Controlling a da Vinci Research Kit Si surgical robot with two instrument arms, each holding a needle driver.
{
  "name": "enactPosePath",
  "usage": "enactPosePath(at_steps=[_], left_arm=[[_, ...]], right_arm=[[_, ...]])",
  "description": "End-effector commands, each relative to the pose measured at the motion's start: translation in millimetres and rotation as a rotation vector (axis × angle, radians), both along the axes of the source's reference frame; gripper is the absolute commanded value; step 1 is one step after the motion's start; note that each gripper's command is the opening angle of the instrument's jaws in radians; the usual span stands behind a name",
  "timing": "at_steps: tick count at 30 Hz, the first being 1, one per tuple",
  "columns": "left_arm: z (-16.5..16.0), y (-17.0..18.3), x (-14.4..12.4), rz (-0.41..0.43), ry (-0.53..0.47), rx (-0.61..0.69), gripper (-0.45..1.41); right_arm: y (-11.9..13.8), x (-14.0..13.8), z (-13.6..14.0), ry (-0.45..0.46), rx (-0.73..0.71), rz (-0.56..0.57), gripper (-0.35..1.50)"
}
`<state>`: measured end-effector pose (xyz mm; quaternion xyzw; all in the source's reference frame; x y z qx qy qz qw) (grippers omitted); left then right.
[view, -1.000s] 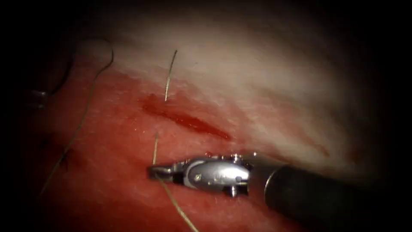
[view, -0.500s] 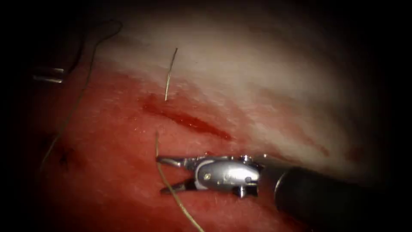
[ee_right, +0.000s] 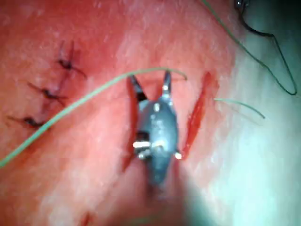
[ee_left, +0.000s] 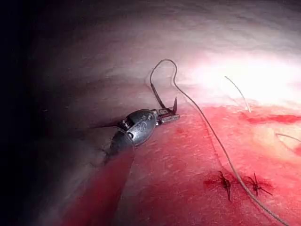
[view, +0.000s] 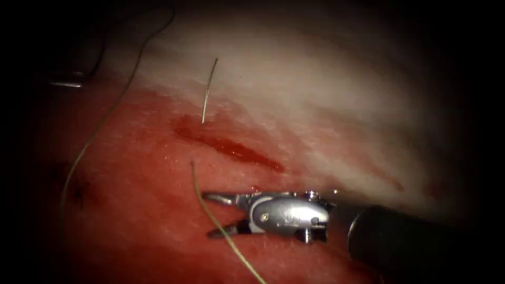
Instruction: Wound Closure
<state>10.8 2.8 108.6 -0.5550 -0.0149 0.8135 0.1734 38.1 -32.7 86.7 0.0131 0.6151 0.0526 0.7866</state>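
My right tool [view: 209, 214] lies low over the tissue [view: 326, 105] on the near side of the cut [view: 226, 147], jaws open and holding nothing. A pale thread [view: 223, 234] comes out of the tissue just below the cut and runs between the open jaws [ee_right: 149, 79]. A short thread end [view: 209, 90] stands up on the cut's far side. Far to the left sits my left tool [view: 66, 83]; its jaws [ee_left: 171, 114] are shut on the dark curved needle [ee_left: 153, 87], which is out of the tissue. A long thread [view: 100, 126] trails from it.
Dark knotted stitches [ee_left: 225, 181] [ee_right: 47, 94] lie in a row left of the open cut. Red fluid [view: 158, 221] covers the near tissue. The right tool's dark shaft [view: 410, 242] crosses the lower right.
The right tool's jaws were shut on the thread a second ago; they opened, let it go, and drew back to the right. The long thread at the left swung up and away.
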Motion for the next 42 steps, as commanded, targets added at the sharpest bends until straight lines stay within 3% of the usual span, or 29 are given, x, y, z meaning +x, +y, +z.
enactPosePath(at_steps=[1, 7, 10, 13, 15, 17, 20, 26, 29, 34, 38, 42], left_arm=[[0.9, 0.1, -0.4, -0.004, 0.005, -0.003, -0.45], [1.9, 0.1, -0.3, -0.021, 0.022, -0.006, -0.45], [2.0, 0.4, -0.2, -0.041, 0.018, 0.031, 0.00], [2.0, 0.4, -0.1, -0.087, 0.012, 0.110, 0.78], [2.0, 0.3, -0.1, -0.148, 0.012, 0.196, 0.93], [1.9, 0.1, -0.1, -0.191, 0.028, 0.228, 0.89], [1.3, -0.3, -0.1, -0.223, 0.052, 0.248, 1.03], [-0.5, -1.2, -0.5, -0.227, 0.077, 0.283, 1.09], [-1.8, -1.1, -0.7, -0.227, 0.076, 0.297, 1.09], [-3.3, -1.2, -1.2, -0.204, 0.050, 0.319, 0.86], [-3.6, -1.5, -1.9, -0.208, 0.027, 0.357, 0.72], [-3.7, -1.8, -2.5, -0.198, 0.008, 0.379, 0.69]], right_arm=[[0.0, 0.8, 0.7, 0.002, 0.000, -0.001, 1.11], [0.2, 0.7, 0.7, 0.000, 0.000, 0.001, 1.11], [0.3, 0.5, 0.8, -0.005, 0.001, 0.005, 1.11], [1.4, -0.4, 0.6, -0.027, 0.005, 0.027, 1.11], [2.7, -1.4, 0.4, -0.053, 0.014, 0.054, 1.15], [4.2, -2.4, 0.1, -0.068, 0.026, 0.070, 1.15], [6.4, -3.6, -0.2, -0.095, 0.068, 0.108, 1.15], [9.9, -4.2, 1.8, -0.097, 0.399, 0.252, 1.13], [11.6, -4.1, 3.2, -0.036, 0.580, 0.312, 1.13], [14.8, -3.6, 5.9, 0.091, 0.842, 0.443, 1.01], [16.5, -2.6, 8.0, 0.107, 1.014, 0.515, 0.78], [17.3, -1.7, 10.3, 0.108, 1.151, 0.553, 0.73]])
